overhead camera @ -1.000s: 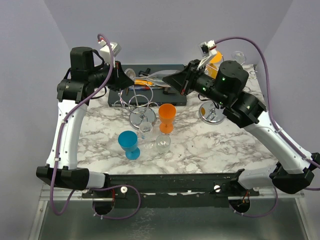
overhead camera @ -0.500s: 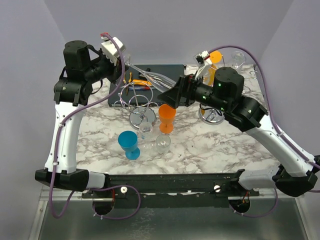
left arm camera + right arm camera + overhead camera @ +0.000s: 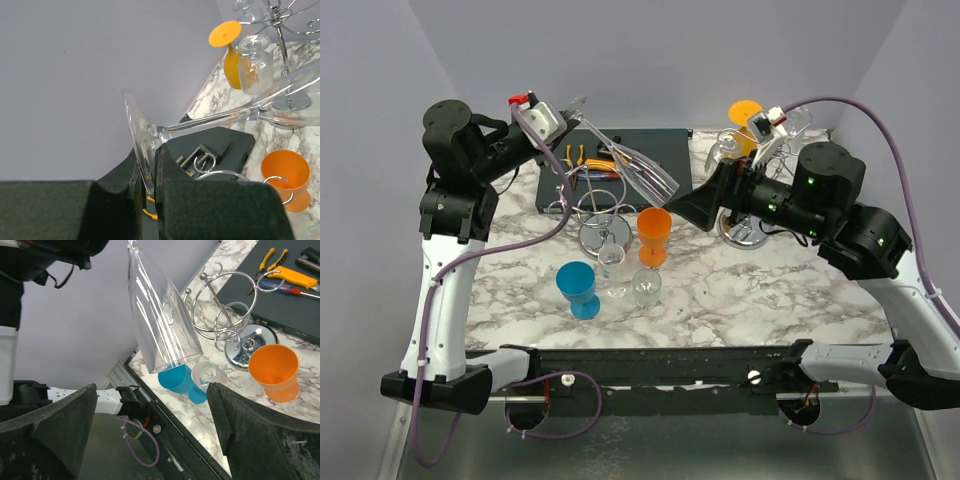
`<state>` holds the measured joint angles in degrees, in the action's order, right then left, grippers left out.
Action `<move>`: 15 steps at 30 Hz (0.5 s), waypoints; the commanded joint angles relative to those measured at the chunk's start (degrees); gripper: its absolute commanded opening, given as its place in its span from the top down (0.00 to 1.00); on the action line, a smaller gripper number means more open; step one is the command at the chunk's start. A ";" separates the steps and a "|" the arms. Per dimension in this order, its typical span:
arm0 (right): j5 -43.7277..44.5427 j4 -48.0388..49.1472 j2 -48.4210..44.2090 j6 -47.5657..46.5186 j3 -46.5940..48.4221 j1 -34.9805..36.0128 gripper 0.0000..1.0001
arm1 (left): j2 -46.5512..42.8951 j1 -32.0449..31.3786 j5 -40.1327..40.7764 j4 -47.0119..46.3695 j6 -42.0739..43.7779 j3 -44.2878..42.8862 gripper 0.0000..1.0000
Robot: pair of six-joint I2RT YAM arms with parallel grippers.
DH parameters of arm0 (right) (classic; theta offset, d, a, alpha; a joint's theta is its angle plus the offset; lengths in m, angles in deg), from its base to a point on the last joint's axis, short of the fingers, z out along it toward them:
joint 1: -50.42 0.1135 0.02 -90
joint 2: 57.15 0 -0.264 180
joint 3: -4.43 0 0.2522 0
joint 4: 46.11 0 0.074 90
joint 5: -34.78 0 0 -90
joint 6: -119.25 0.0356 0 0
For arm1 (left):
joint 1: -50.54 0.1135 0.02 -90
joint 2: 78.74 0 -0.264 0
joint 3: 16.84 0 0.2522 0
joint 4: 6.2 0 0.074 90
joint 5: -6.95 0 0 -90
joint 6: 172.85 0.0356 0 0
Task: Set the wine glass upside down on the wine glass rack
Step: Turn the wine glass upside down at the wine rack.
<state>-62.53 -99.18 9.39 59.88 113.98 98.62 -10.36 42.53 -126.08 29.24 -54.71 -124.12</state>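
Black left jaws: closed on the round foot of the tall clear wine glass (image 3: 645, 175), high at the far left.
Tall clear wine glass: in the air and tilted, bowl pointing right and nearer, above the black tool tray (image 3: 665, 145).
Blue plastic goblet (image 3: 580, 288): upright on the marble counter (image 3: 770, 290), near left of centre.
Chrome ring-hook rack (image 3: 600, 205): centre, bare, beneath the glass.
Orange goblet (image 3: 654, 235): upright, just right of that rack's base.
Black right jaws: spread wide, gripping nothing, right of the bowl and apart from it.
Second chrome rack (image 3: 748, 232): far right, an upside-down orange glass (image 3: 748, 112) hanging on it.
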 commanded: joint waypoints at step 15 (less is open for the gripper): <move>-4.35 8.58 17.24 -1.22 20.80 0.10 0.00 | -6.49 -0.25 -20.14 -7.33 17.27 4.25 1.00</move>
<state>-65.07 -90.66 21.67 65.00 128.76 98.62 -15.28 42.53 -140.96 24.16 -41.84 -120.42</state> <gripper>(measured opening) 0.995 0.085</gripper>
